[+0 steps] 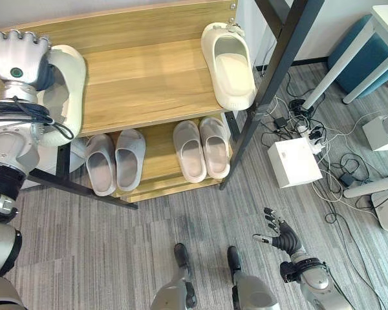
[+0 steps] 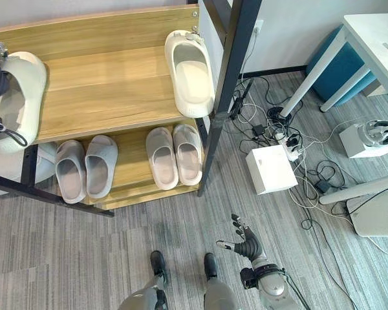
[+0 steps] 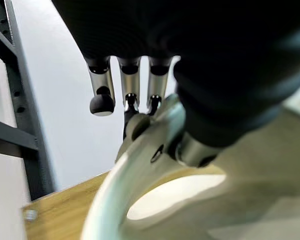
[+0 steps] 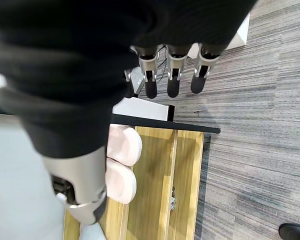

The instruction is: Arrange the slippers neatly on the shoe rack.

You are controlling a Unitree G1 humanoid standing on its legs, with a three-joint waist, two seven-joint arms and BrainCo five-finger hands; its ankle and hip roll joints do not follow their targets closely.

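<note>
The wooden shoe rack (image 1: 142, 84) has a cream slipper (image 1: 229, 64) lying at the right end of its top shelf, toe toward me. My left hand (image 1: 19, 58) is shut on a second cream slipper (image 1: 68, 90) at the left end of that shelf; the slipper's band (image 3: 155, 200) sits under the fingers (image 3: 102, 102). A grey pair (image 1: 113, 161) and a pale pink pair (image 1: 200, 148) stand side by side on the lower shelf. My right hand (image 1: 281, 239) hangs low over the floor, right of the rack, open and holding nothing.
A black slanted rack post (image 1: 271, 84) rises at the rack's right end. A white box (image 1: 294, 161) and a tangle of cables (image 1: 297, 123) lie on the grey carpet to the right. A white table leg and a blue stool (image 1: 368, 51) stand further right.
</note>
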